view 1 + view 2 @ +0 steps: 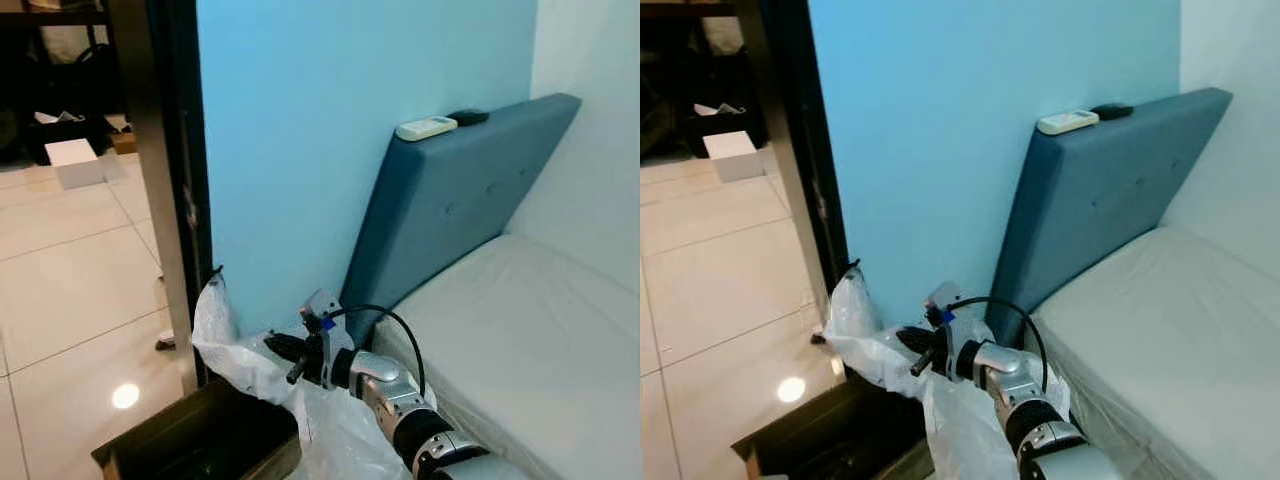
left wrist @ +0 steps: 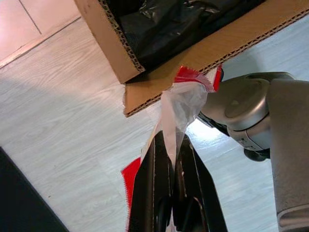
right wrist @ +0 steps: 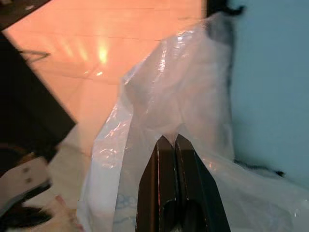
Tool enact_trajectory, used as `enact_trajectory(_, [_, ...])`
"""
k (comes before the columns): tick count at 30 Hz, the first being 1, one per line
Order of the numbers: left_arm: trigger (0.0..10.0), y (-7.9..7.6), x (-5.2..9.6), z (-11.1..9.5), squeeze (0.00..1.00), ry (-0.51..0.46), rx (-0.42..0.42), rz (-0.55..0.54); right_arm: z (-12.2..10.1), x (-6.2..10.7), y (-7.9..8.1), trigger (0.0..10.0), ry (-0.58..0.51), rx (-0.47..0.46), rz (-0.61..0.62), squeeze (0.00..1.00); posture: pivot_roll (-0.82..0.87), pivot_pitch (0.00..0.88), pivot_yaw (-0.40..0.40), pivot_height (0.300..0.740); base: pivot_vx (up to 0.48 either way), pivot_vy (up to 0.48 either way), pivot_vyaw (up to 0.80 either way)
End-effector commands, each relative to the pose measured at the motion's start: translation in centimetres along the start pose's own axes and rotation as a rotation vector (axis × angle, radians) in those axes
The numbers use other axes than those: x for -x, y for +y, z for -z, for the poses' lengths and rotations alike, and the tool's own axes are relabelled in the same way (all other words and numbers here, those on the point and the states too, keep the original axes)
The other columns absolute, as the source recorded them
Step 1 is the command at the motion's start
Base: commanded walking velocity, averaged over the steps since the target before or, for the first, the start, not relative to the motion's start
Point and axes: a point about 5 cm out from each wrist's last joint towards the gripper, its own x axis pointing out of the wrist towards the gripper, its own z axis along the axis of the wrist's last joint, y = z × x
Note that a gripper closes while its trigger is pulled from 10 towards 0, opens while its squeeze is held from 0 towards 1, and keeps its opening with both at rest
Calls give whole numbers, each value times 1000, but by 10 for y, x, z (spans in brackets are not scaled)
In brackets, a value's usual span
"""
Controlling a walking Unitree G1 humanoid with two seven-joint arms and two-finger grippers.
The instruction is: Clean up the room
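Two black fingers of the right gripper [image 1: 283, 358] are pressed tight together on a thin white plastic bag [image 1: 232, 345]. The gripper holds the bag up just above the cardboard box [image 1: 195, 440], and the bag's top corner pokes up beside the blue wall [image 1: 330, 130]. The rest of the bag drapes down behind the silver arm and hangs next to the box.

The left gripper [image 2: 170, 193] is squeezed shut too. It pinches a strip of clear plastic with a red zigzag edge [image 2: 186, 94], the red tip reaching up to the box's edge. In the left wrist view this strip hangs just beside a corner of the box, over a pale wood-look floor [image 2: 63, 111].

The box has a black bag lining [image 2: 174, 24] inside it. It sits on the floor close to the dark door frame [image 1: 165, 170].

Past the box, a blue padded headboard [image 1: 455, 200] leans on the wall. A white remote [image 1: 426, 127] and a dark small thing [image 1: 468, 116] lie on top of it. A white mattress [image 1: 540, 330] lies beside the headboard. Through the doorway, far from the box, shiny tiles [image 1: 70, 270] and a small white box [image 1: 75, 163] show.
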Motion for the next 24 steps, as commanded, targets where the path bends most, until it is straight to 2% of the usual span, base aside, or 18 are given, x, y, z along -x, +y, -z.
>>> enact_trajectory(1, [10000, -6, 0, -1, 0, -4, -12, 21, 7, 5, 0, 10000, 52, 23, -34, 0, 171, 0, -170, 740, 0, 0, 644])
enact_trajectory(2, [10000, -6, 0, -1, 0, -4, -12, 21, 7, 5, 0, 10000, 52, 23, -34, 0, 171, 0, -170, 740, 0, 0, 644])
enact_trajectory(6, [10000, -6, -2, -14, 0, -50, -5, 28, 21, 15, 0, 10000, 214, 146, -77, 0, 176, 0, -170, 740, 0, 0, 644])
enact_trajectory(8, [10000, -6, -2, -16, 0, -58, -6, 29, 24, 18, -2, 10000, 243, 177, -67, 0, 175, 0, -167, 740, 0, 0, 650])
enact_trajectory(14, [10000, -7, -3, -21, 0, -72, -11, 38, 25, 21, -8, 10000, 233, 153, 6, 0, 170, 0, -158, 740, 0, -80, 644])
enact_trajectory(22, [10000, -7, -3, -26, 0, -82, -29, 56, 40, 27, -4, 10000, 300, 178, 22, 0, 155, 0, -136, 740, 0, -452, 644])
enact_trajectory(24, [10000, -6, -3, -25, 0, -79, -34, 46, 42, 28, -3, 10000, 308, 184, 25, 0, 151, 0, -133, 740, 0, 0, 644])
